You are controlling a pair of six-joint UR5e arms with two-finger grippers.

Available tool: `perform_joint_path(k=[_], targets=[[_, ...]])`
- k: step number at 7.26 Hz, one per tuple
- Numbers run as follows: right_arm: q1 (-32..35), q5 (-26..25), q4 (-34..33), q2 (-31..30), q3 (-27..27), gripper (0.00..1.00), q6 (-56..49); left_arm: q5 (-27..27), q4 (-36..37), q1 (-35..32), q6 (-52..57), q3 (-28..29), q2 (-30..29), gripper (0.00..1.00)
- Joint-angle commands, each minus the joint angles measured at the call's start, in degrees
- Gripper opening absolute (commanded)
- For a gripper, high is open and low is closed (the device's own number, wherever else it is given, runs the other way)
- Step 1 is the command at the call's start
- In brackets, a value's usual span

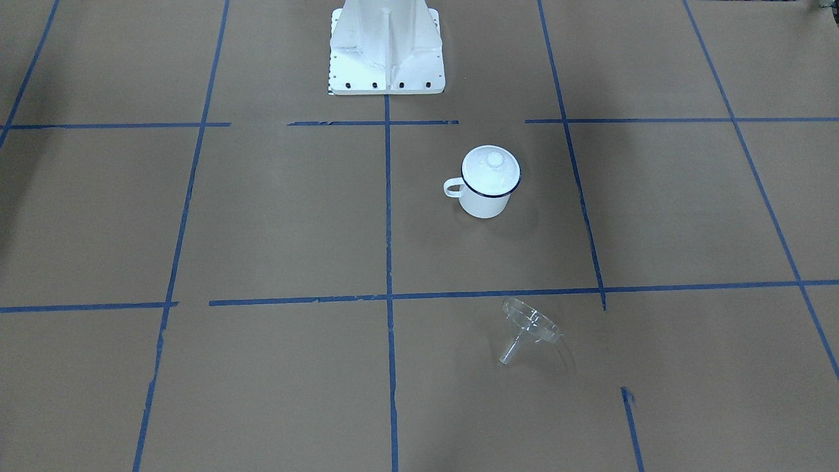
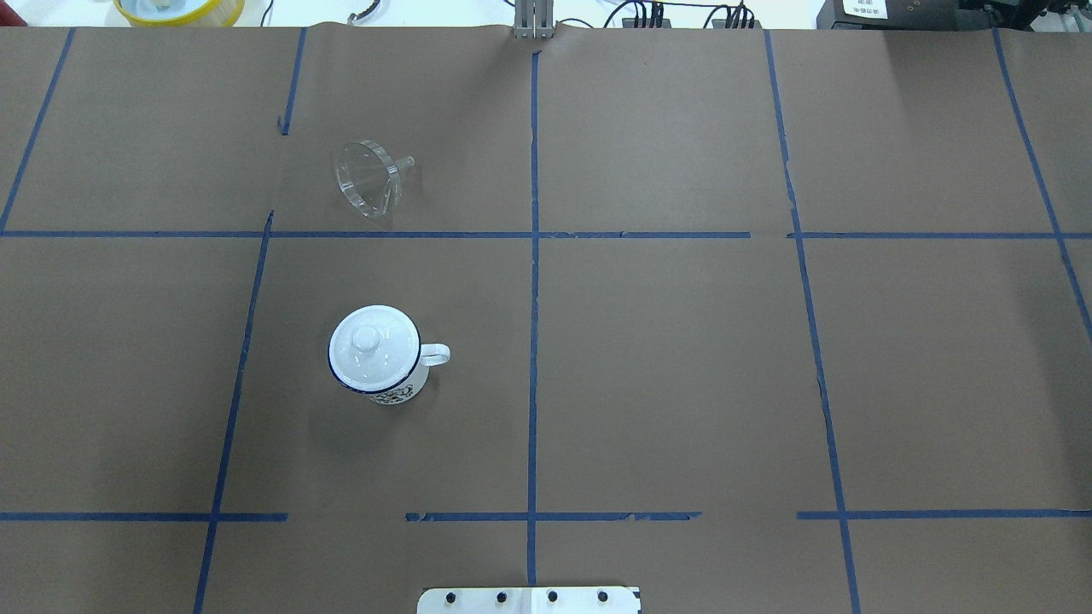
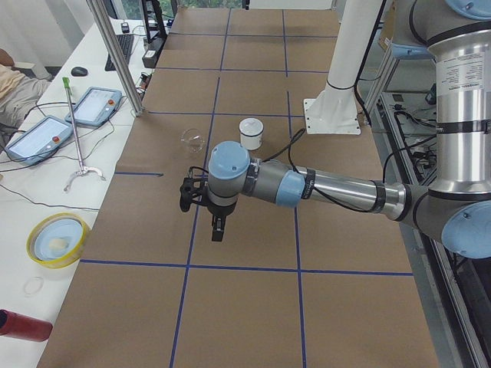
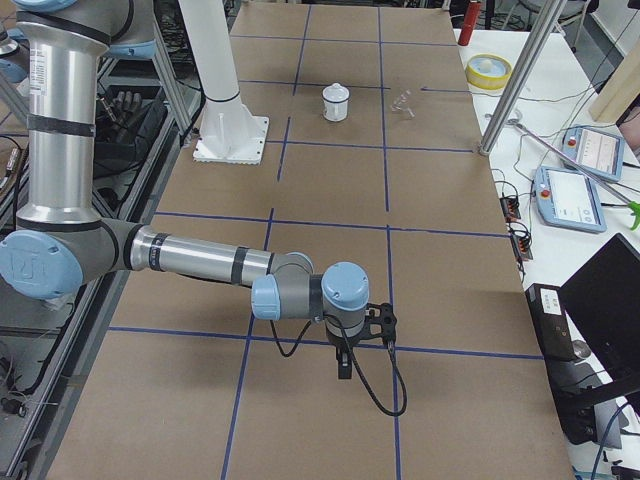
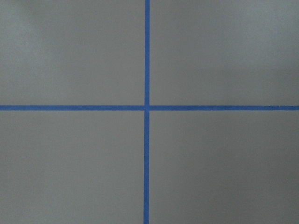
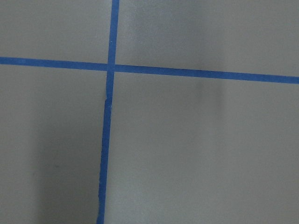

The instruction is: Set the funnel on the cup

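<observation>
Overhead exterior: the funnel [image 2: 368, 177] lies sideways on the table [image 2: 682, 384], well apart from the cup [image 2: 401, 390]. A lid [image 2: 371, 350] covers the cup, so the funnel could slip off. I cannot tell if the left fingers [image 3: 217, 230] or right fingers [image 4: 344, 365] are spread.

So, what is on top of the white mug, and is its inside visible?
A round white lid with a knob sits on the cup and closes its mouth. The inside is covered, so its contents cannot be seen.
</observation>
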Motion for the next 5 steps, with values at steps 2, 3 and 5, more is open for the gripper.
perform_joint_path(k=[2,3,5], targets=[[0.00,0.02,0.00,0.00,0.00,1.00,0.00,4.48,0.00,20.60,-40.26,-12.61,-6.83,1.00],[0.00,0.02,0.00,0.00,0.00,1.00,0.00,8.42,0.52,26.94,-50.84,-14.20,-10.09,1.00],[0.00,0.02,0.00,0.00,0.00,1.00,0.00,15.45,10.91,38.64,-64.95,-13.88,-21.39,1.00]])
